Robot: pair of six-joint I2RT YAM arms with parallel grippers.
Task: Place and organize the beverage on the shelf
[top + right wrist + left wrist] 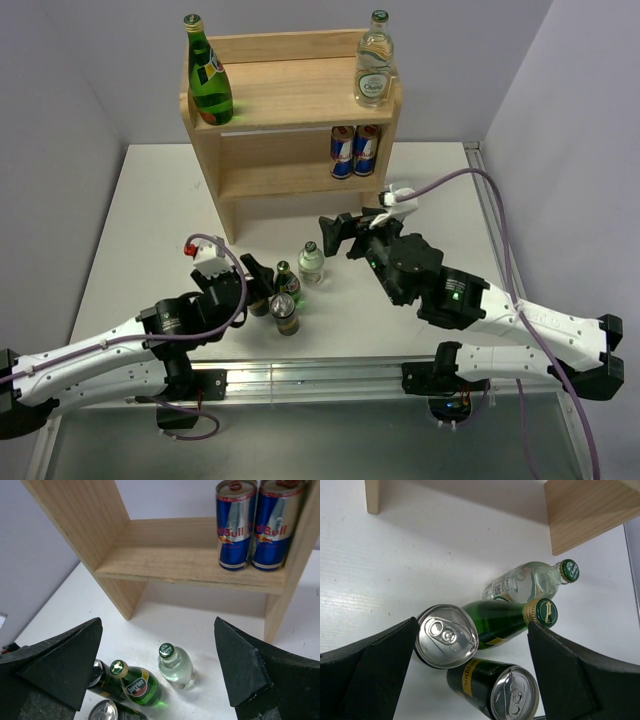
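— Black left gripper [472,627] is spread around silver-topped can [447,636] and small green glass bottle [495,620]?
— No, it is spread but still above them. Also the right gripper [159,625] hangs spread, holding nothing. Farther, the light-wood two-tier shelf [290,95] stands at the far edge; its lower board's left is free.

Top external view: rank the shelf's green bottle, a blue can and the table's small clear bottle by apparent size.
Largest: green bottle.
Then blue can and small clear bottle: too alike to rank.
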